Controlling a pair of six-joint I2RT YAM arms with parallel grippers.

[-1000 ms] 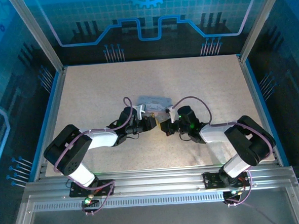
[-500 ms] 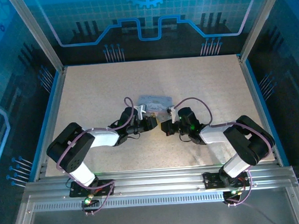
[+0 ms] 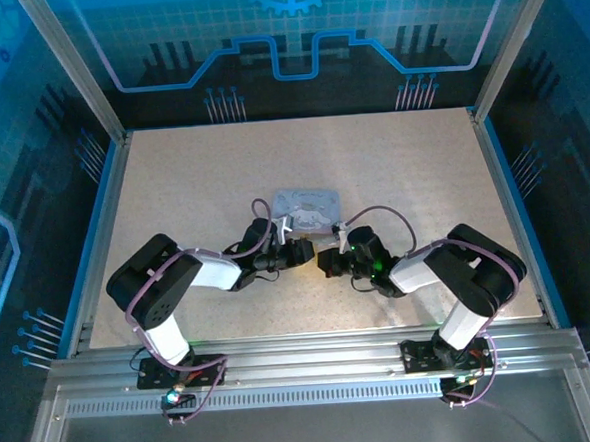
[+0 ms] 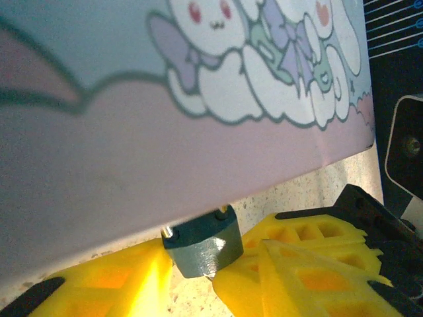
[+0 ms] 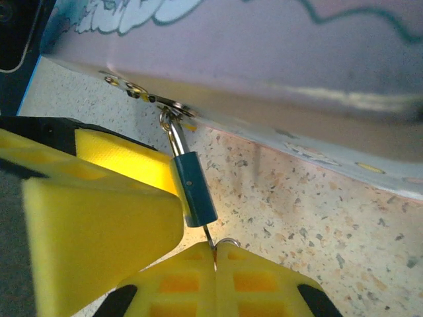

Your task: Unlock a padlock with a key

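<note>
Dark metal, the padlock [image 5: 193, 188] hangs by its shackle from the tin box [image 4: 198, 132] just above the right gripper [image 5: 215, 277]. That gripper is clenched on the key [image 5: 211, 239], whose tip meets the padlock's underside, while the left gripper [image 3: 299, 249] is open around the padlock's body from the side. The thin key could bend or skid off if the right gripper pushes off-axis, and room is tight: the tin box's edge is close above both grippers and the surface [image 5: 317, 224] right beneath, so only small moves along the key's line look free.
</note>
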